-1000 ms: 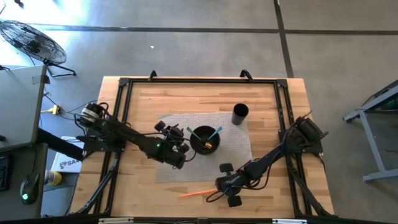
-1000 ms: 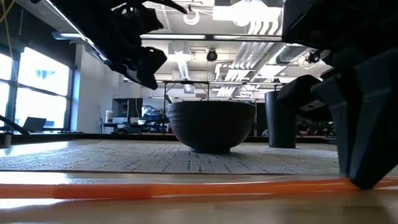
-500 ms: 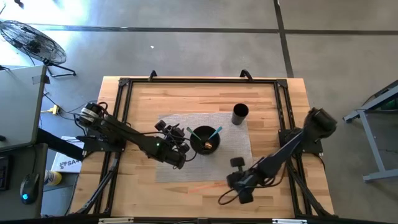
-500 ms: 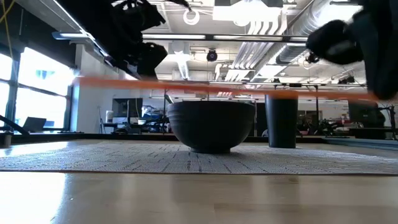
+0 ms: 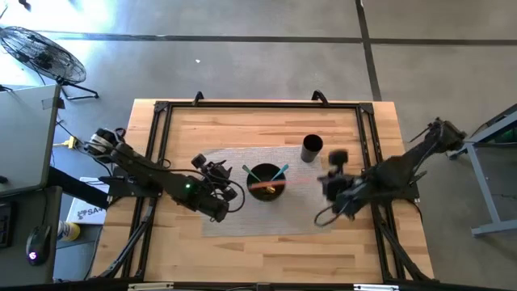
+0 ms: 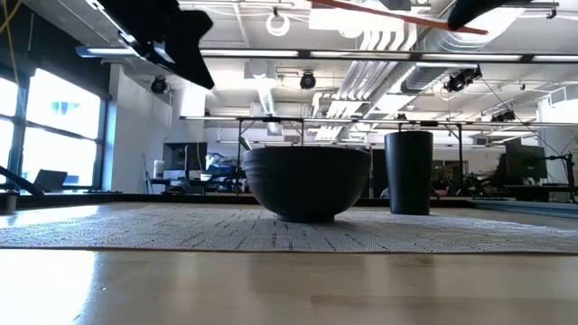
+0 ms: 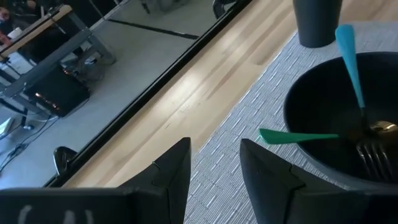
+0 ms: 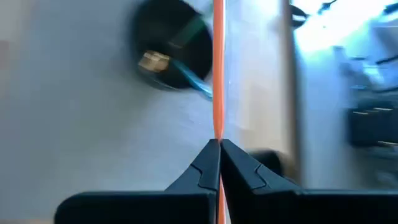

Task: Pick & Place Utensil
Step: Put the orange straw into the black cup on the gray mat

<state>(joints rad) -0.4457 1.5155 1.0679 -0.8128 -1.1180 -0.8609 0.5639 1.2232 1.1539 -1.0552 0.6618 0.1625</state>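
The right arm's jaws (image 8: pixel 215 144) are pinching one end of a long, thin orange plastic utensil (image 8: pixel 218 68), closed tight on it so the shaft is jutting straight out ahead of them. Holding it by the very end is leaving the whole free length ready to drop into a container. In the high view these jaws (image 5: pixel 333 184) are hanging above the counter, over the edge of the grey woven placemat (image 5: pixel 233 222), and the utensil's far tip is reaching toward the round black bowl (image 5: pixel 266 179) just beyond. The low view is showing the orange shaft (image 6: pixel 388 15) riding well above the bowl's rim, so it is clearing the wall rather than knocking it.

The bowl is already holding a blue-handled utensil (image 7: pixel 350 59) and a green-handled one (image 7: pixel 297 136), which suggests it is the drop point. A tall dark cup (image 5: pixel 312 148) is standing near the right jaws, on the mat's far corner.

The left arm's jaws (image 7: pixel 214 168) are waiting parted and empty beside the bowl.
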